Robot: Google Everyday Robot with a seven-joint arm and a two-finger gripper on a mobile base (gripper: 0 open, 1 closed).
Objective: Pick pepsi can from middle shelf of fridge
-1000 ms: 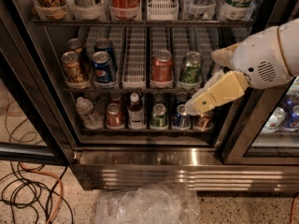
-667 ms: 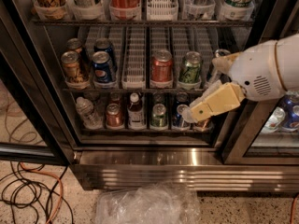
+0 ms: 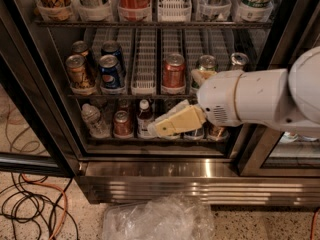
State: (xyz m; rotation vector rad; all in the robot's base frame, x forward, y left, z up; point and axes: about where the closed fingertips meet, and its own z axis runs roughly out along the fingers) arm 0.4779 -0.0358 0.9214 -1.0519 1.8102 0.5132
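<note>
The fridge (image 3: 160, 171) stands open in front of me, with a shiny steel strip at its base. Its middle shelf (image 3: 145, 71) has white slotted lane trays. Two blue pepsi cans stand in the left part of it, one in front (image 3: 111, 74) and one behind it (image 3: 112, 50). A red can (image 3: 174, 72) stands at the middle and a green can (image 3: 206, 64) to its right, partly hidden by my arm. My gripper (image 3: 167, 125) is cream-coloured, points left and hangs in front of the lower rack, below and to the right of the pepsi cans and apart from them.
Brown cans (image 3: 79, 73) stand left of the pepsi cans. The lower rack holds small bottles (image 3: 94, 121) and cans (image 3: 122, 124). The top shelf (image 3: 150, 21) holds tall cans. A door frame (image 3: 260, 134) stands at the right. A plastic bag (image 3: 160, 219) and cables (image 3: 30, 204) lie on the floor.
My arm and gripper have moved left and a little down, from the right end of the shelves to the middle of the lower rack. The cans have not moved.
</note>
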